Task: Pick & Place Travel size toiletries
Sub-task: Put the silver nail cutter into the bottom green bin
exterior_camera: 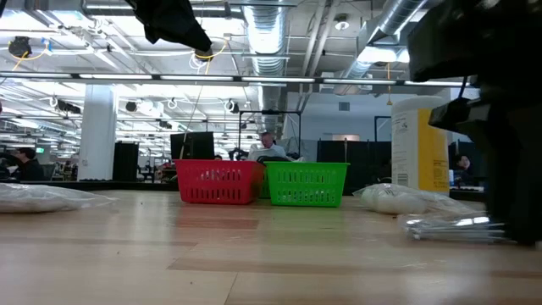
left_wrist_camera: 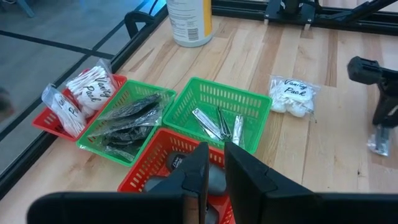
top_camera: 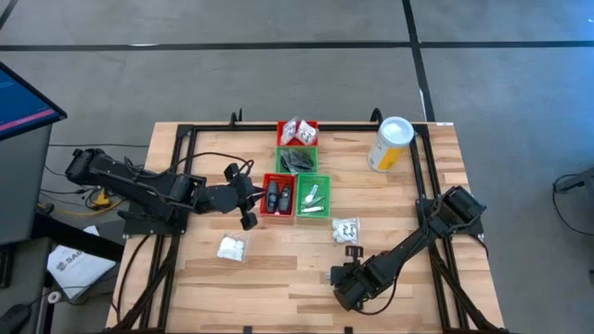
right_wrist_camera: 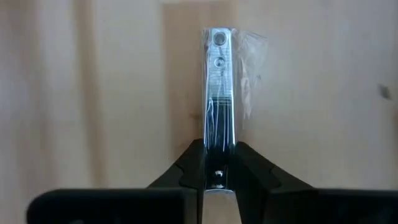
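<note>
While right end effector (right_wrist_camera: 217,163) grips one wrapped silvery item (right_wrist_camera: 218,93) (on tabletop), four trays (top_camera: 313,196) nearby

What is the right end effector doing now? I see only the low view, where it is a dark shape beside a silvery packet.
Observer: In its wrist view, the right end effector is closed on one end of the wrapped silvery clipper.
Operator: Where is the left one?
Observer: The left end effector hangs over the red tray that holds the dark bottles.
Operator: What is inside the green tray beside it?
Observer: That green tray holds more silvery clippers.
</note>
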You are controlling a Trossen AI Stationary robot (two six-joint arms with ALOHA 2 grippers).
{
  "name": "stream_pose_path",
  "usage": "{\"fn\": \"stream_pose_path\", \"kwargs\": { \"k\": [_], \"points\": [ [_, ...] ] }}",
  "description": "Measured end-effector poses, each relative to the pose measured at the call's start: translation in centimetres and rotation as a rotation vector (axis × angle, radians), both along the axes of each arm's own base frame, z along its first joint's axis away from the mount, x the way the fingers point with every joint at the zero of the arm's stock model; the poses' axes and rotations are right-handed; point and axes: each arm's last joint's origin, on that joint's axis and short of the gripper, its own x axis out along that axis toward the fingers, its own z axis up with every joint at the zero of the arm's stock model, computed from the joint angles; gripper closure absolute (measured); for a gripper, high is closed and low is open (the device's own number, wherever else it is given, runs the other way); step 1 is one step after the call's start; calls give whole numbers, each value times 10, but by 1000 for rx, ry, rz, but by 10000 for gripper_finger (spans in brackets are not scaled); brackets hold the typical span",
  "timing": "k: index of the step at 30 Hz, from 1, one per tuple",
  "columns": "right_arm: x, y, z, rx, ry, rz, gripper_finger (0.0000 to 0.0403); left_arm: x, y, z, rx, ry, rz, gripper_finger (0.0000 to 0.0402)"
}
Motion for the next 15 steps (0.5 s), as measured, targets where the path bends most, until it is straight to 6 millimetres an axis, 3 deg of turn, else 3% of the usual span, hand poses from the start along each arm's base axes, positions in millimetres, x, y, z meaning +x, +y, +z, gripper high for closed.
{"fn": "stream_pose_path", "kwargs": {
  "k": [15],
  "points": [
    [6, -29, 55, -52, -165, 42, 357, 9, -4, -1, -40, -38, -42, 358]
  ]
}}
